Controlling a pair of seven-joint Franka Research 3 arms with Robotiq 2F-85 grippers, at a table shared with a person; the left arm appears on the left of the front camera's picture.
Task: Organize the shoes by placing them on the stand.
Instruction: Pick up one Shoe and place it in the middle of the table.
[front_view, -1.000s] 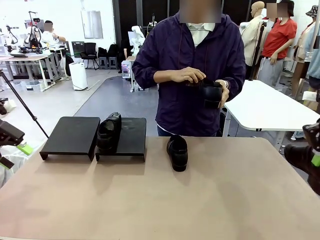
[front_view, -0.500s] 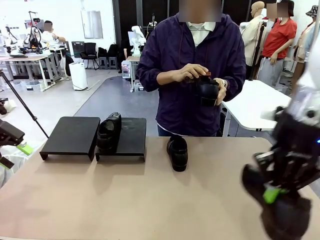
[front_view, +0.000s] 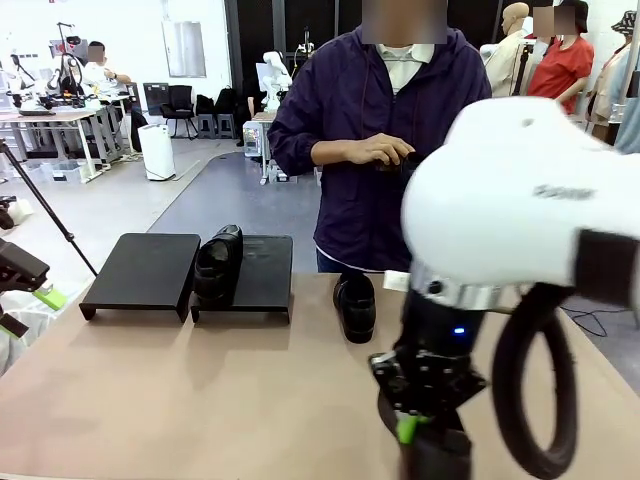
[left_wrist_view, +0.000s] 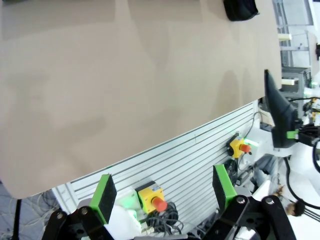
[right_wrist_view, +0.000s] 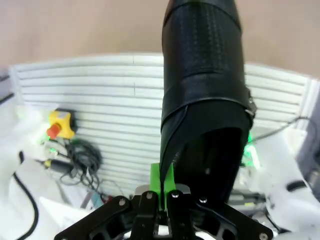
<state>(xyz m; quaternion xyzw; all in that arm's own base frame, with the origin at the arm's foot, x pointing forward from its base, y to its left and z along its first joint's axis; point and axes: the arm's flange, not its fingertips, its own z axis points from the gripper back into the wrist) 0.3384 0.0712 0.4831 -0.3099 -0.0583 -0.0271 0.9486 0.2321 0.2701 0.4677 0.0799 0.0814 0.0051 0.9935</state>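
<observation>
The front camera faces the person (front_view: 350, 150) across the counter (front_view: 150, 400), the right arm (front_view: 510, 190) looming close. Both wrist cameras look down on the counter's near edge and slatted panel (left_wrist_view: 200, 150).

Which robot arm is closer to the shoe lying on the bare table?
Right. The right end effector hangs just before that shoe; the left end effector sits beyond the table's left edge.

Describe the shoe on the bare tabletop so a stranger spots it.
On the tan table, find the two black trays at far left. Just right of them lies a glossy black shoe on bare tabletop, unlike its neighbour on a tray.
</observation>
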